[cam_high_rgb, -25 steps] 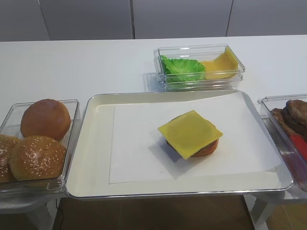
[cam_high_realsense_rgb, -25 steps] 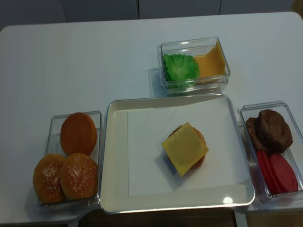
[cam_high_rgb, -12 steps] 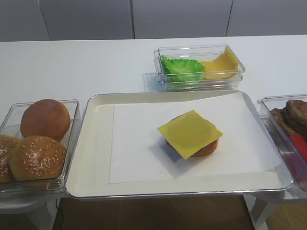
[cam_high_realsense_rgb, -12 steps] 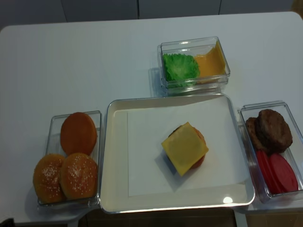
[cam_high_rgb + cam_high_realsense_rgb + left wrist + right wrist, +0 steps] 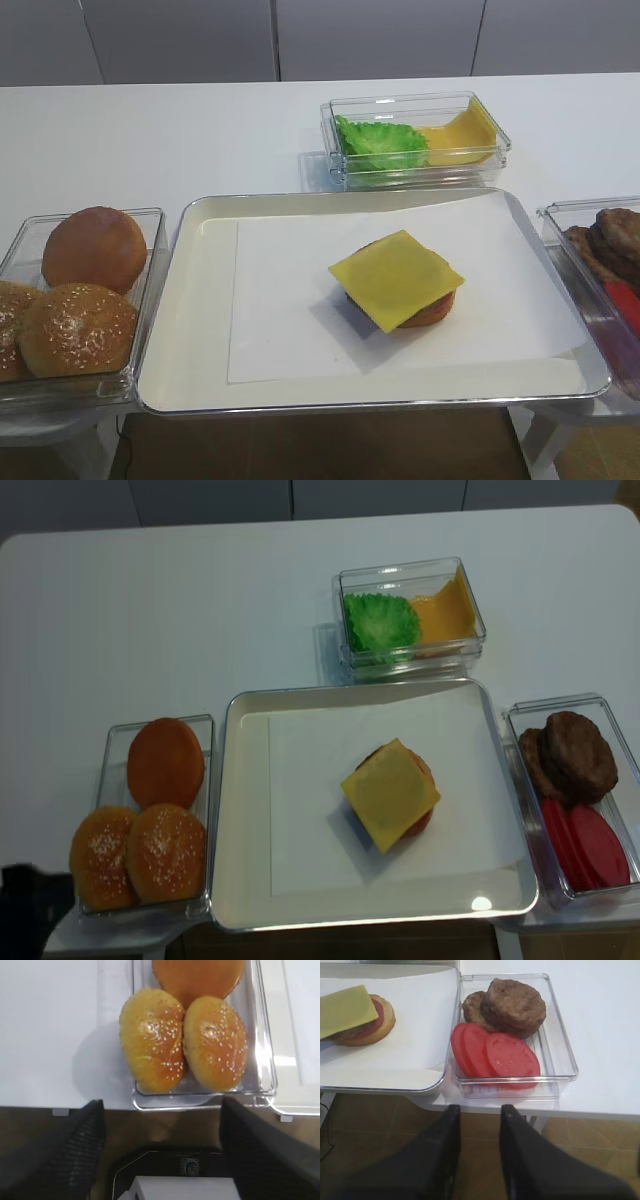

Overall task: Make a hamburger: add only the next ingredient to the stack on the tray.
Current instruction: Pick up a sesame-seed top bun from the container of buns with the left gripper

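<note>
Two sesame-seeded bun tops (image 5: 152,1046) (image 5: 216,1042) lie side by side in a clear box (image 5: 110,740) left of the tray (image 5: 200,330); the nearer one to the tray shows as the bun top (image 5: 78,328) (image 5: 166,852). The stack (image 5: 397,278) (image 5: 390,794) (image 5: 350,1010), cheese uppermost, sits on white paper in the tray. My left gripper (image 5: 161,1105) is open and empty, above the table's front edge just short of the bun box. My right gripper (image 5: 480,1110) is open with a narrow gap, empty, above table height in front of the patty box.
A smooth seedless bun (image 5: 95,248) (image 5: 197,977) fills the far end of the bun box. A clear box (image 5: 410,615) behind the tray holds lettuce and cheese. A clear box (image 5: 560,1050) right of the tray holds patties (image 5: 512,1005) and tomato slices (image 5: 512,1055).
A dark part of my left arm has come up into the bottom left corner of the realsense view, beside the bun box. The food and tray have not moved.
</note>
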Action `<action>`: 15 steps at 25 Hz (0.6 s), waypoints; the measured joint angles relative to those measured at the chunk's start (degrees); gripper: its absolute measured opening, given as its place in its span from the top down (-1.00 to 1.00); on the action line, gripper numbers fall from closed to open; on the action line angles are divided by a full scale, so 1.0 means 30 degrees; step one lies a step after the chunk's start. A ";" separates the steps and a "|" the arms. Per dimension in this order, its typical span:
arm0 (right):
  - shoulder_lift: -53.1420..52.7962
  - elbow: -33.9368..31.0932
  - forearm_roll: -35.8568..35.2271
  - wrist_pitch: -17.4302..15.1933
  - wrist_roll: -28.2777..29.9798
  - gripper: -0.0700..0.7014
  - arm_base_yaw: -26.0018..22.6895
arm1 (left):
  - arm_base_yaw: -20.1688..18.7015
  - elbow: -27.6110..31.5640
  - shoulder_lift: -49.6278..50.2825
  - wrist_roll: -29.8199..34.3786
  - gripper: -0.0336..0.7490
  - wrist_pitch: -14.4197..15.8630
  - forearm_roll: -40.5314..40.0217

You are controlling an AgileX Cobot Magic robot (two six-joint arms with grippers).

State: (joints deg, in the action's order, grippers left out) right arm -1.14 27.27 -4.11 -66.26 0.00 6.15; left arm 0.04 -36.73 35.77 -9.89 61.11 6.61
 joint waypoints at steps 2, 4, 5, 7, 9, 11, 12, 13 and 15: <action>0.0000 0.0000 0.0000 0.0000 0.0000 0.33 0.0000 | 0.0000 -0.0327 0.1018 -0.0110 -0.43 -0.0330 0.0229; 0.0000 0.0000 0.0000 0.0000 0.0000 0.38 0.0000 | 0.0000 -0.0749 0.2036 -0.0156 -0.42 -0.0499 0.0299; 0.0000 0.0000 0.0000 0.0000 0.0000 0.41 0.0000 | 0.0000 -0.1030 0.2498 -0.0156 -0.42 -0.0551 0.0310; 0.0000 0.0000 0.0000 0.0000 0.0000 0.47 0.0000 | 0.0000 -0.1578 0.3292 -0.0156 -0.42 -0.0631 0.0437; 0.0000 0.0000 0.0000 0.0000 0.0000 0.53 0.0000 | 0.0000 -0.2110 0.4042 -0.0156 -0.42 -0.0659 0.0582; 0.0000 0.0000 0.0000 0.0000 0.0000 0.58 0.0000 | 0.0138 -0.2494 0.4864 -0.0092 -0.41 -0.0623 0.0946; 0.0000 0.0000 0.0000 0.0000 0.0000 0.61 0.0000 | 0.0324 -0.2600 0.5203 0.0214 -0.41 -0.0572 0.1281; 0.0000 0.0000 0.0000 0.0000 0.0000 0.63 0.0000 | 0.0655 -0.2708 0.5597 0.0666 -0.41 -0.0430 0.1595; 0.0000 0.0000 0.0000 0.0000 0.0000 0.68 0.0000 | 0.1651 -0.2810 0.6286 0.1746 -0.41 -0.0163 0.2608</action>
State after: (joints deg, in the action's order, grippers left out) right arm -1.14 27.27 -4.11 -66.26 0.00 6.15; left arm 4.99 -45.16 54.62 -4.66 60.62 14.43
